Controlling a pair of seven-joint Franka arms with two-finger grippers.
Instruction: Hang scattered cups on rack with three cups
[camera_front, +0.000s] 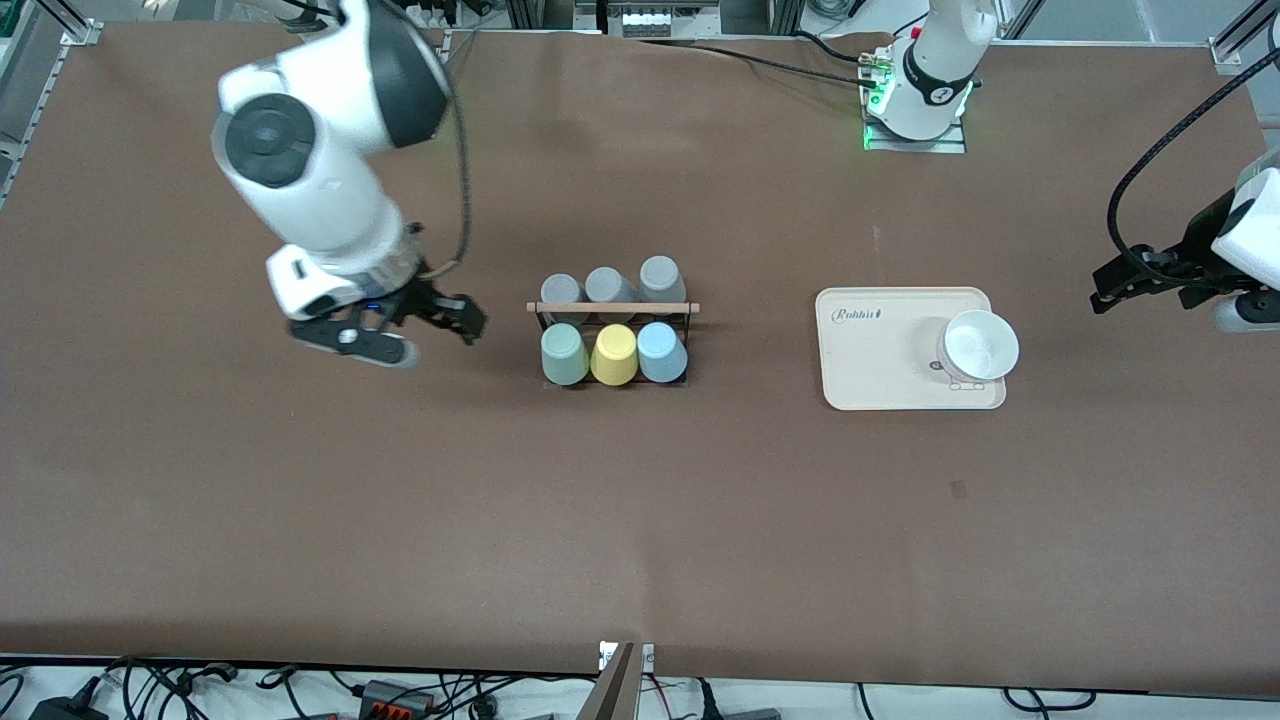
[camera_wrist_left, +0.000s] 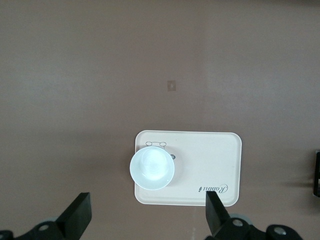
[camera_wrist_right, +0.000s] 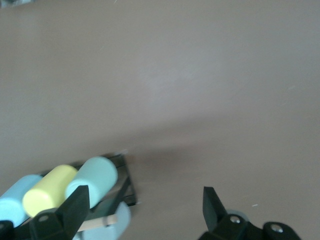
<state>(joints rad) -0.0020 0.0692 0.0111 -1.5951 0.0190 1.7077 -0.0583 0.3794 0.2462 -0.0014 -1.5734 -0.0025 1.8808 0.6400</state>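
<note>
The rack (camera_front: 612, 345) already carries the green cup (camera_front: 564, 355), a yellow cup (camera_front: 614, 355) and the blue cup (camera_front: 661, 352) on its pegs nearer the front camera, with three grey cups (camera_front: 610, 285) on the pegs farther from it. The main risk appears to be a careless sweep knocking cups loose. The right gripper (camera_front: 400, 335) hangs beside the rack toward the right arm's end, open wide and empty. The left gripper (camera_wrist_left: 147, 220), equally spread and empty, waits well apart from the rack, past a tray (camera_front: 860, 370) holding a white bowl (camera_front: 980, 345).

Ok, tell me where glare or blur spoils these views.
Left wrist view: the white bowl on the tray glares, its inside washed out. Right wrist view: the mint cup and rack look soft and blurred. Front view: evenly lit, sharp except for the moving right arm, which is blurred.
</note>
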